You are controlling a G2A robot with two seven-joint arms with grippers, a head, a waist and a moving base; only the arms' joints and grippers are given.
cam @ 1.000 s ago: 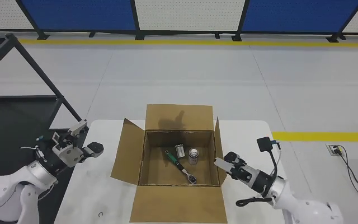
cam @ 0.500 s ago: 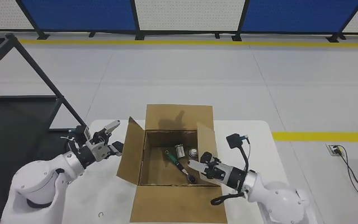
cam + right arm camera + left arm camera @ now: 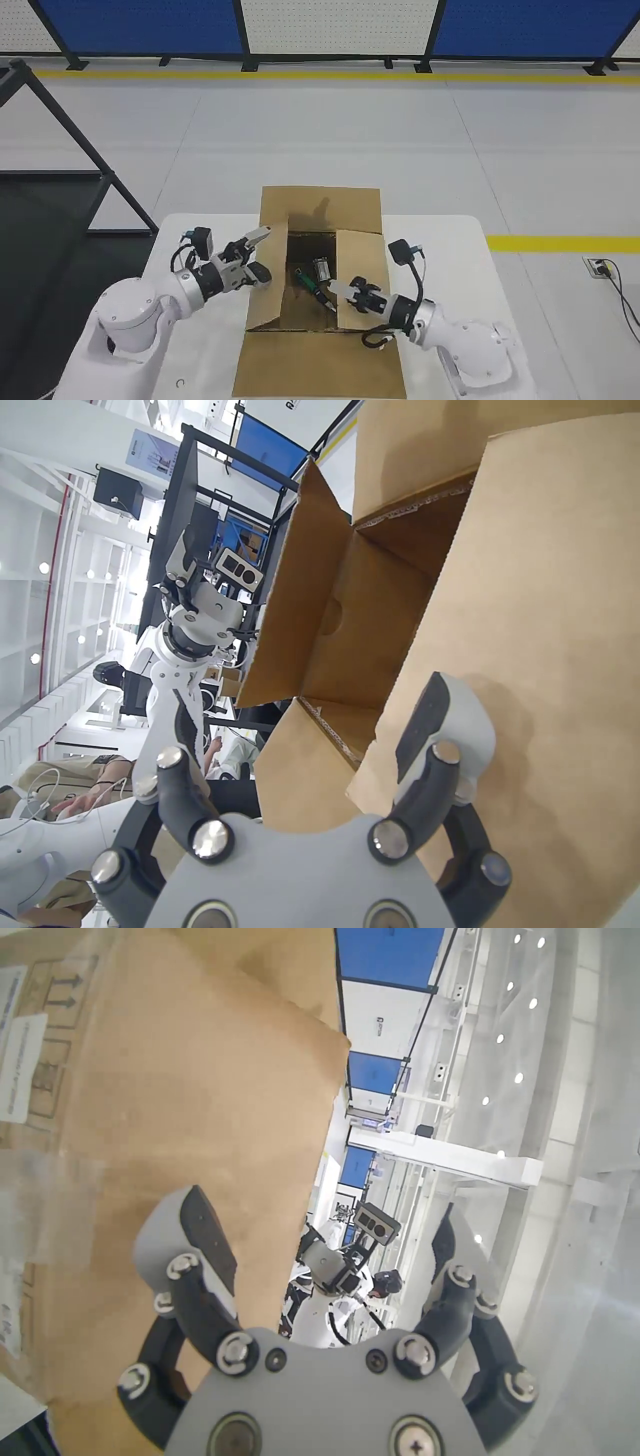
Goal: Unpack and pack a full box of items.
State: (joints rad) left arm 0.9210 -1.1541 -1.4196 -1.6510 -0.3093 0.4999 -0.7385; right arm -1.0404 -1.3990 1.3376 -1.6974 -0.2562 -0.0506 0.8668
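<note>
At the bottom middle of the top view, the front flap (image 3: 320,368) of the box (image 3: 300,312) lies flat out on the white counter (image 3: 452,236). Just above it, in the middle of the frame, the two side flaps are partly folded up. The left end effector (image 3: 256,255) sits left of the middle, with its fingers spread wide and nothing pinched. In the left wrist view, one finger (image 3: 207,1228) lies against the outside of the left flap (image 3: 268,300). The right end effector (image 3: 352,293) sits right of the middle. It is spread wide too and holds nothing, and one finger (image 3: 440,720) rests on the right flap (image 3: 360,262), which leans in over the box. Between the two flaps, down inside the box, lie a wrench (image 3: 312,286) with a green handle and a small silver block. Farther up, the back flap (image 3: 320,208) is open. It looks like things are already packed in the box, and closing it has only begun. The side flaps need to go all the way down, then the front and back ones.
</note>
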